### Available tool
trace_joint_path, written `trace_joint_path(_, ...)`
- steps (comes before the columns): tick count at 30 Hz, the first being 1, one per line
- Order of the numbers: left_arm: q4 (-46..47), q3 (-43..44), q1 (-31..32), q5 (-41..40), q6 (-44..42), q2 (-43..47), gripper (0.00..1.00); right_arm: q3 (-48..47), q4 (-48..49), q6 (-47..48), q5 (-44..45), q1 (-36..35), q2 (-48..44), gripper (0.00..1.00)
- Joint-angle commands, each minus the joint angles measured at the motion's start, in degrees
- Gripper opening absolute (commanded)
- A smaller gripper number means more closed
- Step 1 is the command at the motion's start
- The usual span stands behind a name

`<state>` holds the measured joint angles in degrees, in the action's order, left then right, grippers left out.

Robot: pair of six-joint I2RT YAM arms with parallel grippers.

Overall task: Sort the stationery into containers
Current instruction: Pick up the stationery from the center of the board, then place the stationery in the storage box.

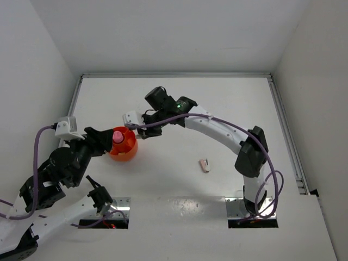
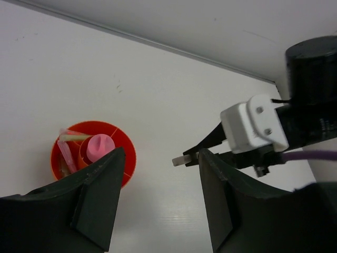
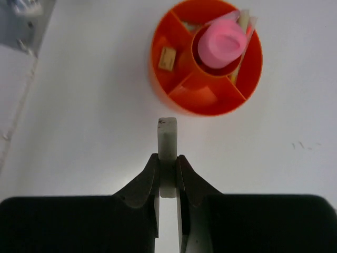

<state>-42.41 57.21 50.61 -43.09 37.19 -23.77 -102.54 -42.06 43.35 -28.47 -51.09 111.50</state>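
A pale stub (image 3: 167, 132) is pinched between the nearly closed fingers of the right gripper (image 3: 167, 156), with its free end projecting forward. Straight ahead of that gripper, clear of the stub, the orange bowl (image 3: 206, 100) is seen on the bench (image 3: 79, 132). A pink capped cylinder (image 3: 225, 43) stands in its central cup, a tan stub (image 3: 167, 58) lies in one compartment and thin sticks (image 3: 242, 23) in another. The left gripper (image 2: 160, 158) is spread wide and empty, just beside the bowl. The right arm (image 1: 217, 128) is arched across the bench. Well behind its gripper a small pink piece (image 1: 204, 165) lies alone.
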Motion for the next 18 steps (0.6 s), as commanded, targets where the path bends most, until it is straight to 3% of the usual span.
trace_joint_path(1,-0.13,-0.35,0.37,-1.21,0.43,-0.66,0.63,-3.62,0.83,-17.21,-1.95,-0.85,2.13,0.00)
trace_joint_path(12,1.46,-5.00,0.37,-3.14,-0.63,3.99,0.63,-4.86,12.25,-21.20,-0.63,-6.39,7.50,0.00)
trace_joint_path(18,1.46,-6.06,0.37,-3.14,-1.24,4.61,0.63,-7.92,12.98,-17.35,-1.32,-8.94,11.98,0.00)
